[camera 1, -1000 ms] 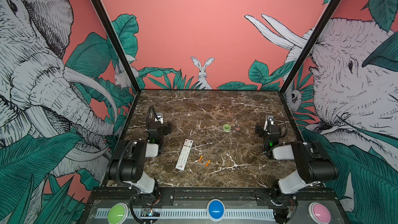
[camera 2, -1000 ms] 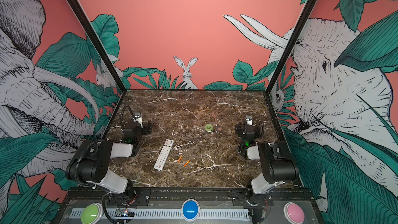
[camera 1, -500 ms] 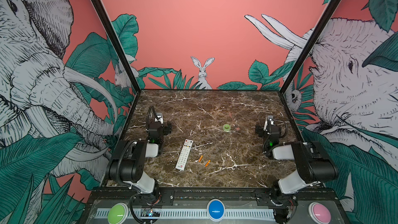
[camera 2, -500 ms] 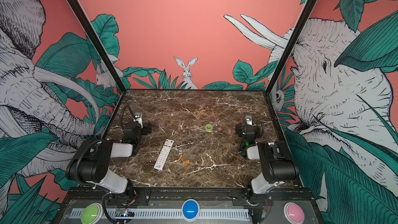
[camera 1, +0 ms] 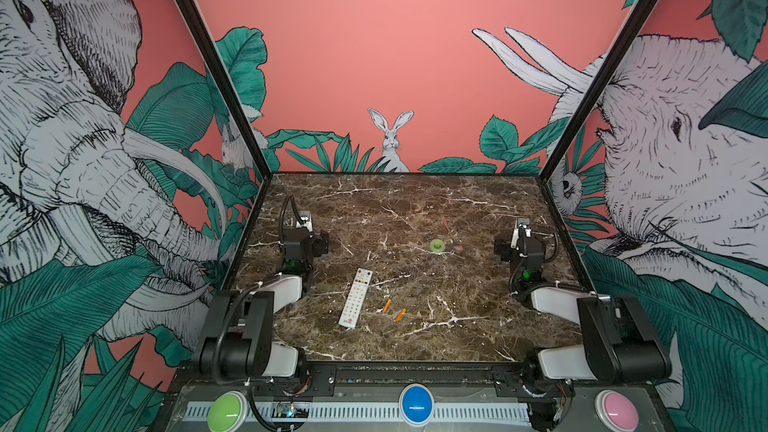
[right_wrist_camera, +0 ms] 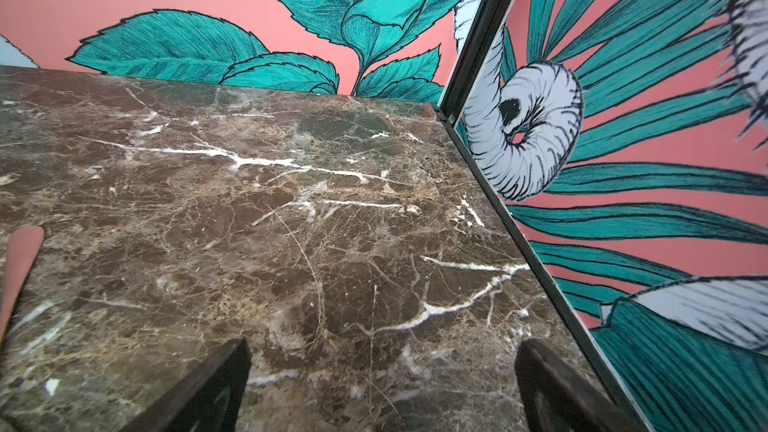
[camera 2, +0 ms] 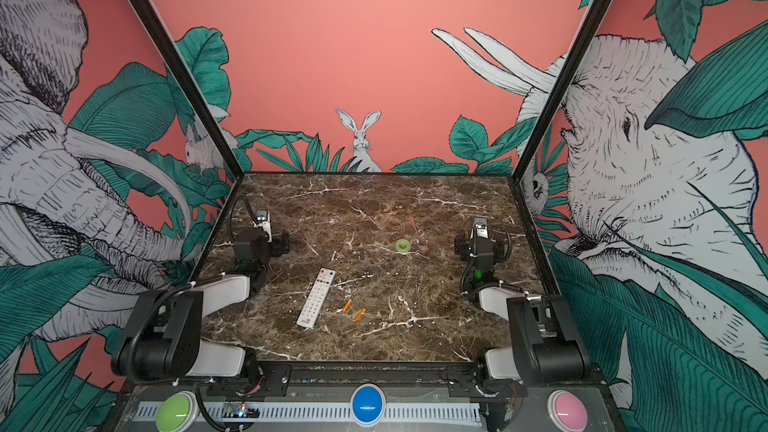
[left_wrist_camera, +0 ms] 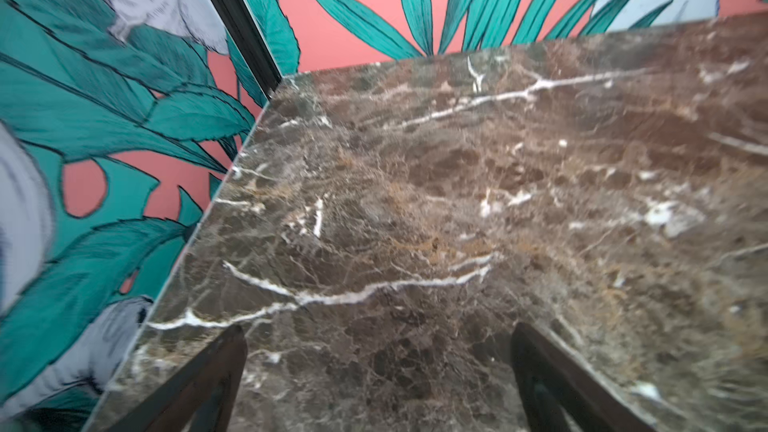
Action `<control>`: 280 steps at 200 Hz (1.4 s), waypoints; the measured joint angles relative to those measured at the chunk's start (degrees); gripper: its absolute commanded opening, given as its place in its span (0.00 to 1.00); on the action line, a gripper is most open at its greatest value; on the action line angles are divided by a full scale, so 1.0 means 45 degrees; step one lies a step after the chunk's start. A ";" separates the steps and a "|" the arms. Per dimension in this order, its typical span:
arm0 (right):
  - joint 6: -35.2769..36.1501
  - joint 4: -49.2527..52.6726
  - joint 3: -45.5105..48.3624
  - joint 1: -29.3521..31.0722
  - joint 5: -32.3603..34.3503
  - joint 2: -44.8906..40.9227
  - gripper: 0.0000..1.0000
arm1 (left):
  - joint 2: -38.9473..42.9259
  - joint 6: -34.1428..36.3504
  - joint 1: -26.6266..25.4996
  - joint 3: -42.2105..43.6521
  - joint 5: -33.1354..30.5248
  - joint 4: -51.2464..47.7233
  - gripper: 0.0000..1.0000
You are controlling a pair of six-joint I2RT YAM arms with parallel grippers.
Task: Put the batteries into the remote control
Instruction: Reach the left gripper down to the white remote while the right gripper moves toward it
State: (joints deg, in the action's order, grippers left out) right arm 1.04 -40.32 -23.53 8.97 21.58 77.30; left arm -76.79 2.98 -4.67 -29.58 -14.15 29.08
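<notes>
White remote control [camera 1: 355, 298] is lying unmoved, batteries [camera 1: 387, 305] still resting at its three o'clock. I'm seeing left gripper [left_wrist_camera: 380, 367] and right gripper [right_wrist_camera: 382, 376] staying spread apart, empty.

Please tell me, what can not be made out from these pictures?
- remote control: back side hidden against the table, both top views; button labels too small.
- batteries: too small in both top views to tell their ends apart.
- pink flat thing: cut off by the right wrist view's edge.
</notes>
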 measured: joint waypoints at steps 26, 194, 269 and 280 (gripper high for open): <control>0.0121 0.1564 -0.0670 0.1574 0.1229 -0.1350 0.99 | 0.1681 -0.1642 -0.0049 -0.2171 -0.0185 -0.4206 1.00; -0.3191 0.9413 -0.2531 0.6751 -0.3925 -0.2268 0.99 | 0.0986 -0.5863 -0.7271 -0.4648 0.0573 -1.4139 0.99; -0.3036 0.8728 -0.2501 0.8272 -0.5144 -0.1506 0.99 | -0.1477 -0.6465 -0.7786 -0.4639 0.0194 -1.3993 0.97; -0.2997 0.8684 -0.2501 0.8359 -0.5289 -0.1282 0.99 | -0.1700 -0.6479 -0.7786 -0.4639 0.0204 -1.3940 0.97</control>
State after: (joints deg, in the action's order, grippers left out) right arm -12.45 -1.23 -34.79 46.59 -2.22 71.53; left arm -84.44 -26.17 -39.70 -50.46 -13.23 -33.65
